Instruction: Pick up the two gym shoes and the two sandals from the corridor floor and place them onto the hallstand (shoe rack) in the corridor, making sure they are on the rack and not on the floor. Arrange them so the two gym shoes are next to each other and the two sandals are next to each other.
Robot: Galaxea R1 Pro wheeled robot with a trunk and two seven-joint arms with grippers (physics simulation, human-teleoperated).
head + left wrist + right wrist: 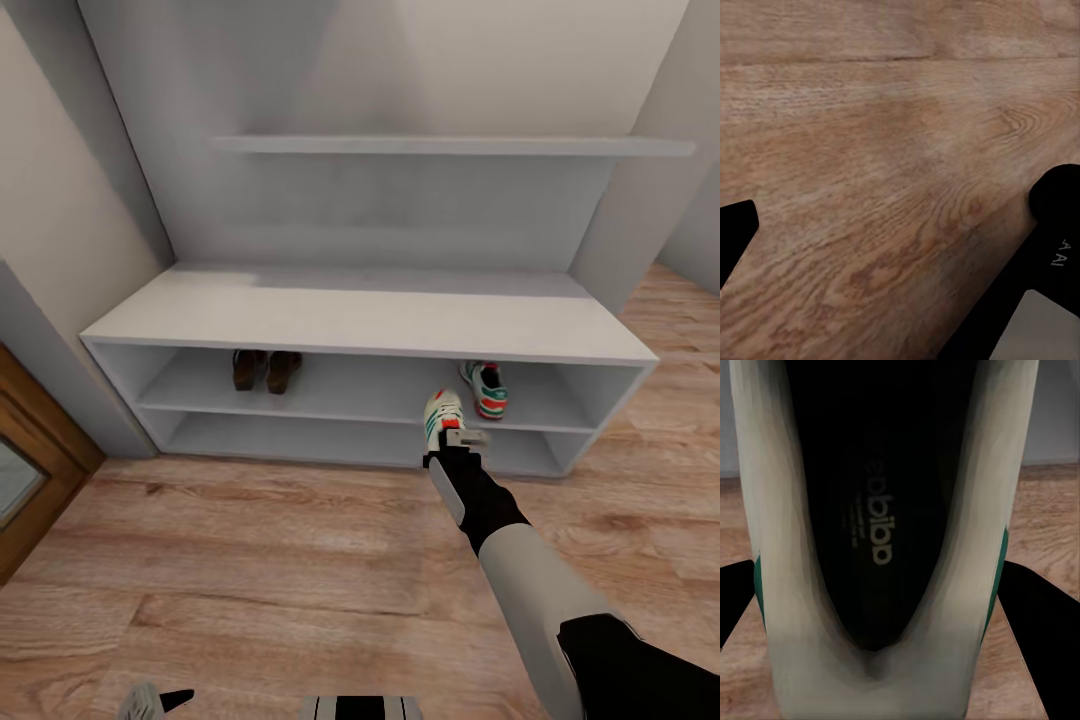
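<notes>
The hallstand [360, 320] stands against the wall, wide and light grey. Both brown sandals [266, 369] sit side by side at the left of its upper low shelf. One white gym shoe [486, 388] with green stripes and red-orange accents rests on the same shelf at the right. My right gripper [454, 438] is shut on the second gym shoe [441, 411], holding it in the air just in front of the shelf edge, left of the first. Up close, that shoe [881, 510] shows its dark insole between the black fingers [1039, 619]. My left gripper [896, 217] hangs open over bare floor.
Wood-plank corridor floor [250, 560] spreads in front of the rack. A wooden door frame [35, 470] stands at the left. A long wall shelf [450, 146] hangs above the bench top. The lower shelf [300, 440] holds nothing.
</notes>
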